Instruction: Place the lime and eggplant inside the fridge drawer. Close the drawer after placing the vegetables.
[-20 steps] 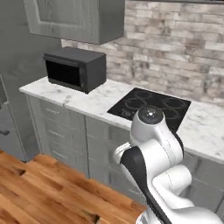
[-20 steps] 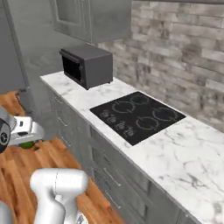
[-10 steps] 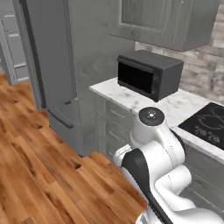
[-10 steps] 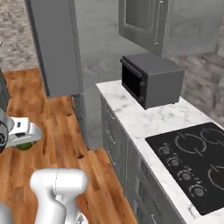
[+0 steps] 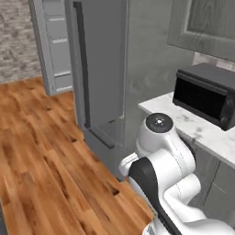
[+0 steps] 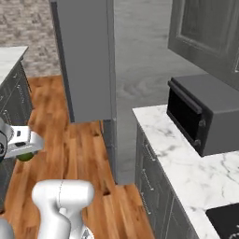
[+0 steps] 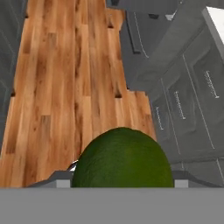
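Lime [image 7: 121,158] is carried in the gripper [image 6: 23,150], held over the wood floor [image 7: 65,87], left of the fridge [image 6: 86,60] in the right base view. In that view a sliver of green is seen under the white hand [image 6: 24,157]. Jaws are closed on the lime: in the hand view it is seated between the fingers, pressed from both sides.

Fridge door is seen slightly ajar in the left base view [image 5: 98,64]; the fridge drawer is visible below it. To the right of the fridge sit the marble counter [image 6: 182,154] and microwave [image 6: 207,114].

Risks, judged: round fruit could slip out during base motion and roll across the floor; arm could clip the fridge door or counter edge on approach.
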